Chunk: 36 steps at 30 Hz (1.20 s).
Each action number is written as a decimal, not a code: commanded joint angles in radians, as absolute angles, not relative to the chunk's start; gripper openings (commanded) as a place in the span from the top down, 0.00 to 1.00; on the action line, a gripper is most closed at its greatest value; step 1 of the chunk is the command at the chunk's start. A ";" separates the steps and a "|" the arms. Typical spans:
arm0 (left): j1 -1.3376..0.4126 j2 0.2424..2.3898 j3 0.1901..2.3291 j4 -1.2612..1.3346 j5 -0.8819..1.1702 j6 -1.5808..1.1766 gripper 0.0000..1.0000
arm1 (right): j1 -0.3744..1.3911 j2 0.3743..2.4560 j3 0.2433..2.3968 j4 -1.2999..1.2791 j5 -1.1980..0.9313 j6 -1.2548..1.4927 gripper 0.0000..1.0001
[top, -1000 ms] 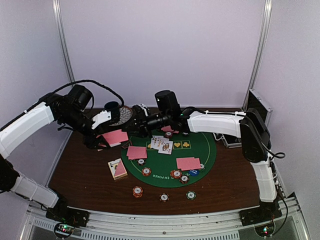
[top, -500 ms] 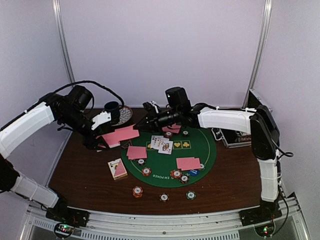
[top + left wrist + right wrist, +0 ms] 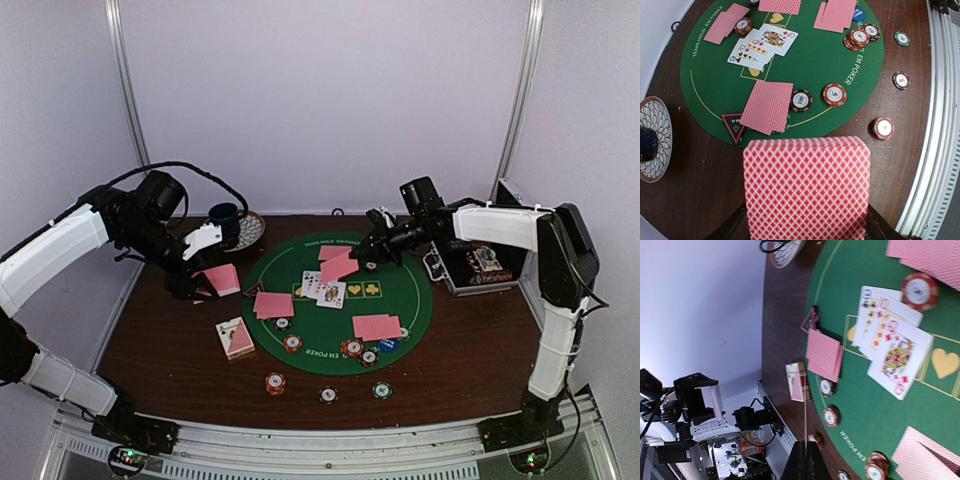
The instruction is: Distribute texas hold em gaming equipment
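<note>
My left gripper (image 3: pixel 806 222) is shut on a deck of pink-backed playing cards (image 3: pixel 806 187), held above the table's left side (image 3: pixel 222 278). My right gripper (image 3: pixel 372 252) is shut on a single pink card (image 3: pixel 340 267) over the back of the green mat (image 3: pixel 400 300). That card shows edge-on (image 3: pixel 805 422) in the right wrist view. Face-up cards (image 3: pixel 323 289) lie mid-mat. Face-down pairs (image 3: pixel 272 304) (image 3: pixel 376 326) lie left and right. Striped chips (image 3: pixel 292 343) (image 3: pixel 351 348) and a blue button (image 3: pixel 388 344) sit near the mat's front. A black-red triangular marker (image 3: pixel 733 126) sits at the mat's edge.
A card box (image 3: pixel 235 337) lies left of the mat. Three chips (image 3: pixel 275 383) (image 3: pixel 328 395) (image 3: pixel 381 390) rest on the wood in front. A dark cup (image 3: pixel 224 215) with its patterned saucer (image 3: pixel 250 232) stands back left; a metal case (image 3: pixel 480 265) lies open at the right.
My right gripper shut on a card at the deck and carried it right, over the back of the mat. The left arm and its deck stayed put.
</note>
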<state>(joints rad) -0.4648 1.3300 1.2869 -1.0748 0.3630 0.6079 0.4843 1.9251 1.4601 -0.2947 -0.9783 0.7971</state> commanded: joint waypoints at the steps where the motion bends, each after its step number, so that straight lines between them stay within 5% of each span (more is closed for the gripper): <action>1: -0.463 1.325 1.322 -1.077 0.375 0.619 1.00 | 0.426 1.925 1.453 -0.477 -0.875 0.607 1.00; 25: -0.463 1.313 1.318 -1.086 0.381 0.617 1.00 | 0.358 2.076 1.422 -0.314 -0.649 0.595 0.99; 36: -0.463 1.309 1.321 -1.086 0.389 0.611 1.00 | 0.358 2.046 1.447 -0.442 -0.544 0.522 0.52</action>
<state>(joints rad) -0.4648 1.3296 1.2907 -1.1004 0.3641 0.6079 0.3622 2.0804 1.4322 -0.3744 -0.6300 0.5648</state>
